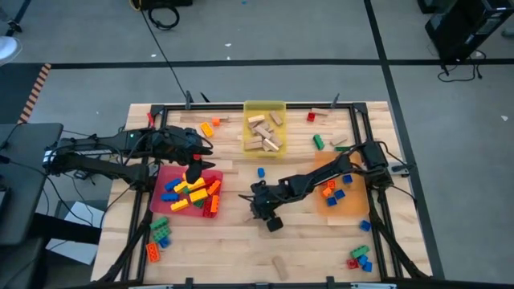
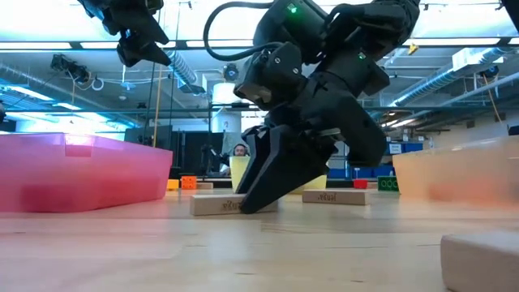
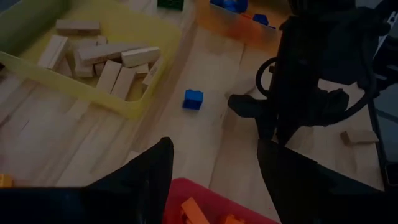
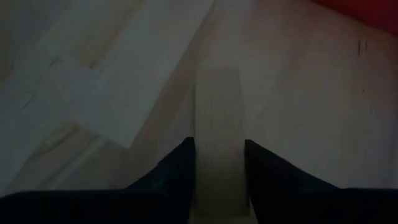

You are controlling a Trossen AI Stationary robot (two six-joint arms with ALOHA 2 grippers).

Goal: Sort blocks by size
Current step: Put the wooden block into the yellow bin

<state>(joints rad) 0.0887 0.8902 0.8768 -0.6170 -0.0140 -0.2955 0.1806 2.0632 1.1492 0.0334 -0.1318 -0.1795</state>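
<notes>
My right gripper [image 1: 259, 209] is down at the table's middle, shut on a plain tan wooden block [image 4: 219, 106], which also shows in the low view [image 2: 217, 205]. My left gripper [image 1: 195, 170] hangs open and empty above the red tray [image 1: 161, 175], which holds several red, yellow, orange and blue studded bricks [image 1: 193, 193]. In the left wrist view the left gripper [image 3: 214, 155] has a wide gap between its fingers. More wooden blocks [image 1: 265, 132] lie in the yellow tray [image 1: 265, 105]. Blue and orange bricks [image 1: 336, 193] lie in the orange tray [image 1: 355, 210]. My right gripper pinches the wooden block's two long sides [image 4: 217, 155] between its two fingers, near one end. The fingers [image 2: 263, 182] come slanting down from above and lie along the block. The block lies flat on the table, reaching out past the fingertips.
Loose bricks lie near the left front corner [image 1: 158, 233] and right front corner [image 1: 360, 258]. A blue brick [image 1: 261, 172], a green one [image 1: 318, 142], a red one [image 1: 311, 117] and an orange one [image 1: 207, 128] lie scattered. A wooden block [image 1: 279, 267] lies by the near edge.
</notes>
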